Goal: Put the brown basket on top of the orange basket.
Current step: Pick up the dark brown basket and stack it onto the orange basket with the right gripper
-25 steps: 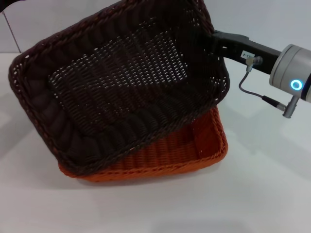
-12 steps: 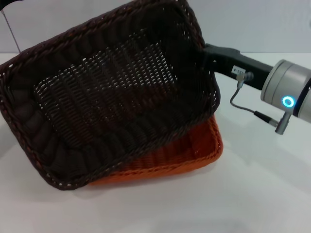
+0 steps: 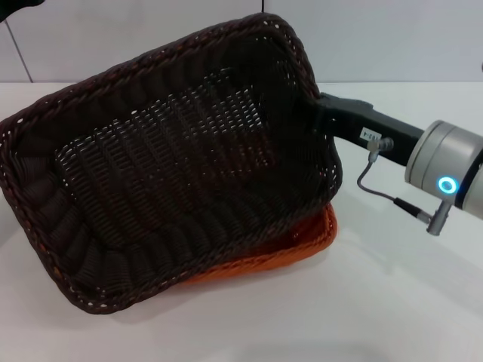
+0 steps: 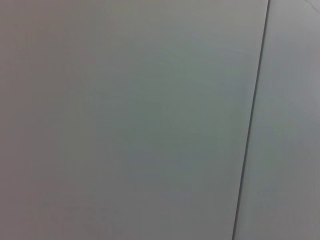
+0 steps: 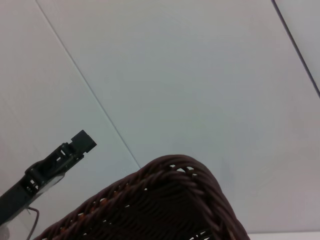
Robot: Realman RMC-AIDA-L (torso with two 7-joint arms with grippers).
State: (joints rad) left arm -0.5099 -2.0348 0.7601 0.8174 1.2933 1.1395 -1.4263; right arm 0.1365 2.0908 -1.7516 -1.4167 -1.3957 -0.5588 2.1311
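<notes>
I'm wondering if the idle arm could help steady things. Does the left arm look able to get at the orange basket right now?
Probably not easily. The brown basket, held at its rim by the right gripper, covers nearly all of the orange basket; only one corner shows, on the right side. The left gripper is raised, away from the table.

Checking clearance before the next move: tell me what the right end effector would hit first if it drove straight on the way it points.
The brown basket: the right end effector already sits at its rim, pointing across it toward the robot's left.
</notes>
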